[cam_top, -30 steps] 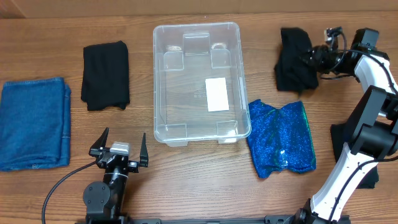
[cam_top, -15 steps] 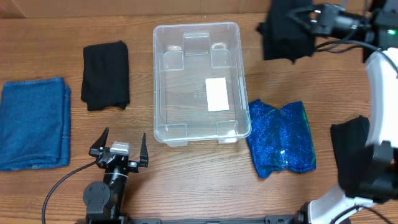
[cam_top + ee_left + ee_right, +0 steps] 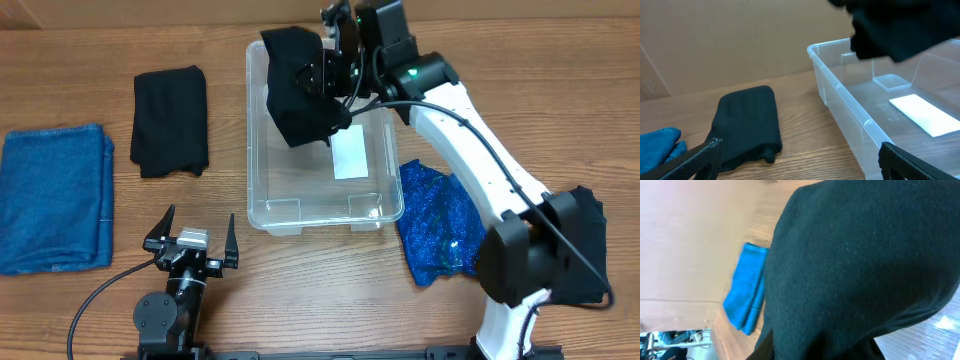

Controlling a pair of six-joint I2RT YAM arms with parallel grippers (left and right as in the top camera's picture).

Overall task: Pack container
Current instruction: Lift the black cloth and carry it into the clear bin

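Wooden worktop (image 3: 300, 300) carries, nearest, the left hand (image 3: 198, 222), its fingers spread wide and pointing away. Beyond it, the clear plastic container (image 3: 262, 215) stands mid-worktop. The right arm stretches diagonally over its far end, the right hand (image 3: 330, 62) pinching a black cloth (image 3: 298, 95) that hangs above the container's far-left interior.
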